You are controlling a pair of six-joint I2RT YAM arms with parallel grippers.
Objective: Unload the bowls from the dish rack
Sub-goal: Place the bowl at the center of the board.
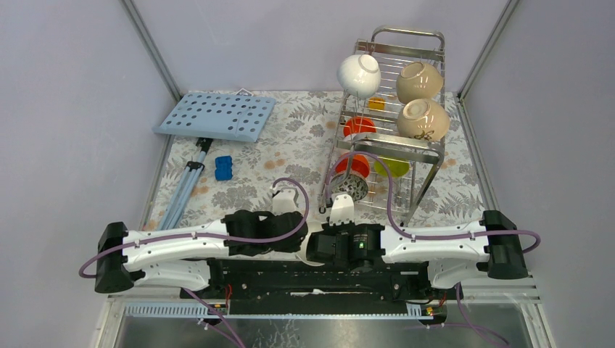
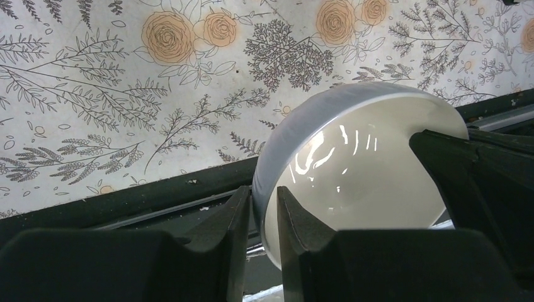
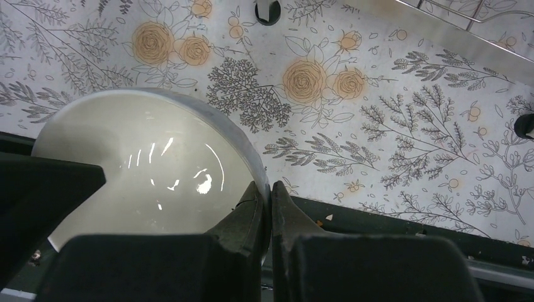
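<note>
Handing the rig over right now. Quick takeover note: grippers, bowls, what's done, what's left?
Right gripper: shut on the rim of the held white bowl, at the near edge of the table.
Left gripper: fingers straddle the same rim; grip unclear.
Dish rack, top: racked white bowl, rear cream bowl, front cream bowl. Below: upper orange-red bowl, lower orange-red bowl, lime-green bowl, speckled bowl.
Done: one bowl out, none visibly set down.
Left: place it, then unload the seven.
</note>
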